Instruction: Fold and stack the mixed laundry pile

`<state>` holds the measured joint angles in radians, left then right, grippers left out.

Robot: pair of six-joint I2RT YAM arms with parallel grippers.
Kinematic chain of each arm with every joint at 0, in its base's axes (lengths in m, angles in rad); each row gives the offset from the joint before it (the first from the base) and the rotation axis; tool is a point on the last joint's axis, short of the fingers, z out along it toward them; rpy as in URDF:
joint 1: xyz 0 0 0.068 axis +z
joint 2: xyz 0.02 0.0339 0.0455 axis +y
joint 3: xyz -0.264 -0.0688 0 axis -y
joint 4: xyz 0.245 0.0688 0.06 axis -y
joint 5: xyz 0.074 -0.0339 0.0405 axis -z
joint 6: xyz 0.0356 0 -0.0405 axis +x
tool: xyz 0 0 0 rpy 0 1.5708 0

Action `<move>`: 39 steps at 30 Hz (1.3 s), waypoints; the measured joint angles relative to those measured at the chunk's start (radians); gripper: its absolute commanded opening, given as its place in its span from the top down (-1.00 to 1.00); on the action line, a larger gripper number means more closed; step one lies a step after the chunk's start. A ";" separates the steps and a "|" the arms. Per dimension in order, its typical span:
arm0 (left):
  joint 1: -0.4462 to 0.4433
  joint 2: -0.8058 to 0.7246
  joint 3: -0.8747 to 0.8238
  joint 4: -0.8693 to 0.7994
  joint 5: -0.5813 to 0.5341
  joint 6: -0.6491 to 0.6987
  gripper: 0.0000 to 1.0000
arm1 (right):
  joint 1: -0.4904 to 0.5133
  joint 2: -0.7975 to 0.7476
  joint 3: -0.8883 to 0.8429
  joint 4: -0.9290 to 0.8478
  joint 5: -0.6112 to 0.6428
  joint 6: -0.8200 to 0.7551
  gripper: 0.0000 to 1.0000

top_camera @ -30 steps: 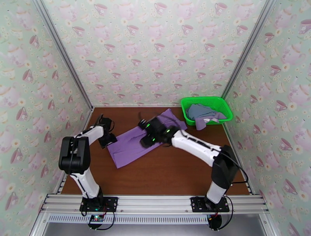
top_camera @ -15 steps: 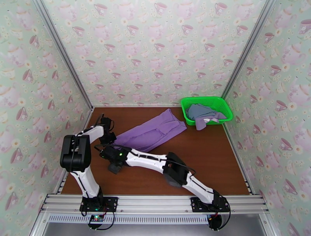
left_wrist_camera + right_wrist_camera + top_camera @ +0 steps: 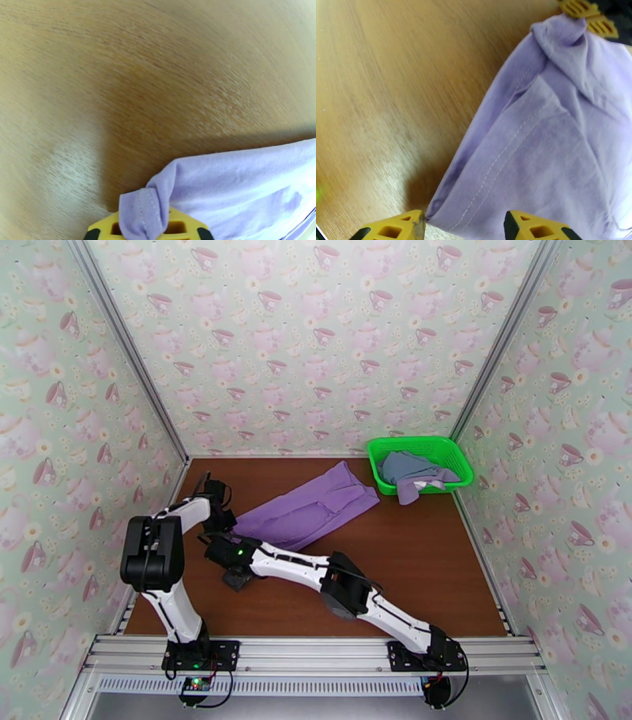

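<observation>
purple shirt (image 3: pixel 308 512) lies long and creased, one corner bunched.

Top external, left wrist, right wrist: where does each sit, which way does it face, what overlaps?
Top external: above and behind bases, looking down on table, left arm, right arm, purple shirt, basket.
Left wrist: on left arm, facing table; left gripper shut on purple shirt corner.
Right wrist: on right arm, facing purple shirt edge; right gripper open.
Shared: all three show purple shirt.
</observation>
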<state>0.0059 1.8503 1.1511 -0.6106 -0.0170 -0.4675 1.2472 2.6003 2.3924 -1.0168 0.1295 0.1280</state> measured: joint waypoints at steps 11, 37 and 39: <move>0.000 -0.042 -0.052 0.005 0.035 -0.001 1.00 | -0.005 0.045 0.072 -0.045 -0.021 0.029 1.00; -0.124 -0.374 0.152 -0.324 0.026 -0.034 1.00 | -0.151 -0.582 -0.592 0.310 -0.087 0.221 1.00; -0.169 -0.327 0.227 -0.335 0.033 -0.034 1.00 | -0.204 -0.631 -0.660 0.332 -0.062 0.236 1.00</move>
<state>-0.1631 1.5238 1.3781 -0.9455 0.0158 -0.5018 1.0435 1.9697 1.7329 -0.6846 0.0673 0.3637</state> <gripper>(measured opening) 0.064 0.054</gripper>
